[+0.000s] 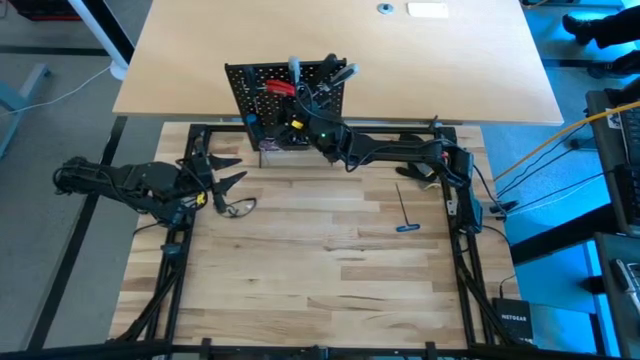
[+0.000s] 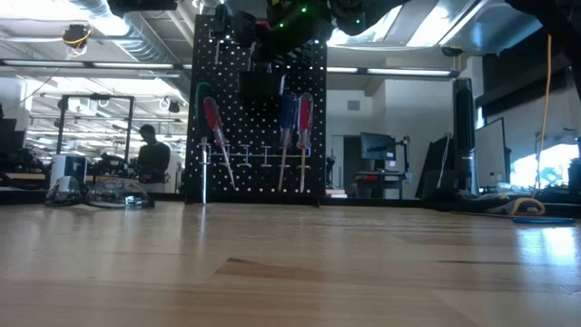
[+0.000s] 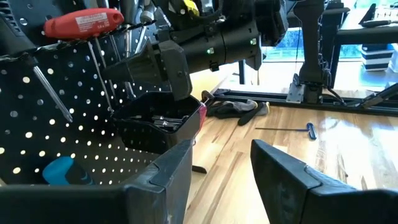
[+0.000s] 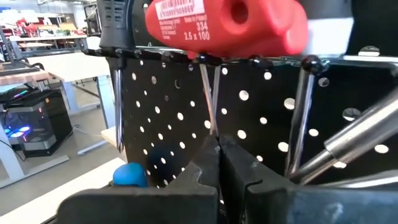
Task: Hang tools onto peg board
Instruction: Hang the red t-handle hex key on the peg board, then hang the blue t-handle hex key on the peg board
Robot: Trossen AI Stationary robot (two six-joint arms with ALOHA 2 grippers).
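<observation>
The red T-handle key [image 4: 227, 28] hangs on the peg board [image 1: 287, 88], its thin silver shaft running down from the handle straight into the right gripper [image 4: 217, 155], whose jaws are clenched on that shaft. The handle sits just above the jaws, long axis across them. The left gripper [image 1: 222, 180] waits nearby over the worktop [image 1: 320, 260], jaws parted and empty.
</observation>
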